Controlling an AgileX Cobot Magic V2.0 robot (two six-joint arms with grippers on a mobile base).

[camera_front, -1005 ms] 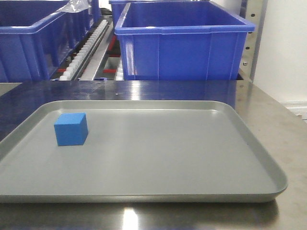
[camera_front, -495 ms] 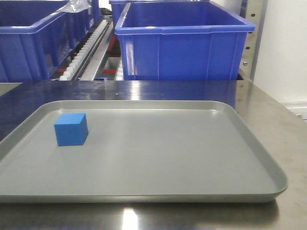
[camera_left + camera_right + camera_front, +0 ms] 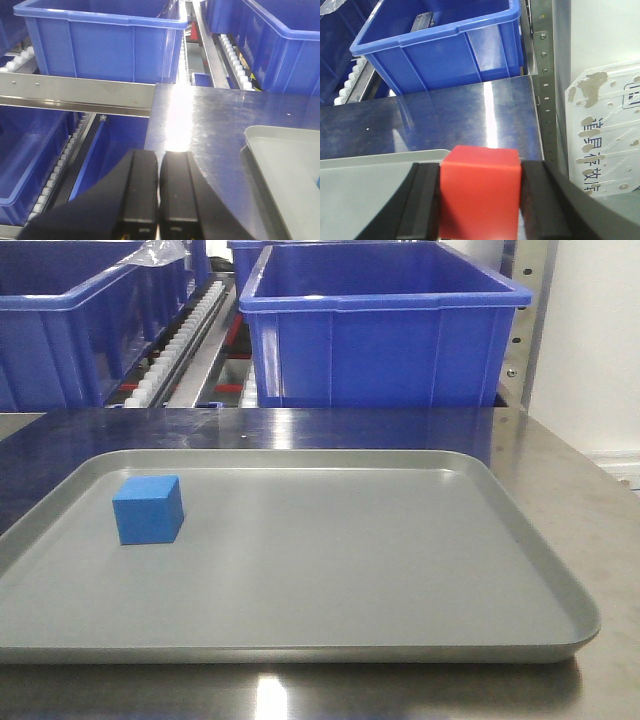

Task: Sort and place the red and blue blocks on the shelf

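A blue block rests on the left part of the grey tray in the front view, with no gripper near it. In the right wrist view my right gripper is shut on the red block, held up short of the tray's far right corner. My left gripper is shut and empty, hovering over the left edge of the steel tabletop. The shelf's brushed-steel front rail with two screws runs left of it, with white roller tracks below.
Large blue bins stand on the rack behind the table, another behind the rail. A perforated steel upright and a white panel with printed characters stand at the right. White rollers run between the bins.
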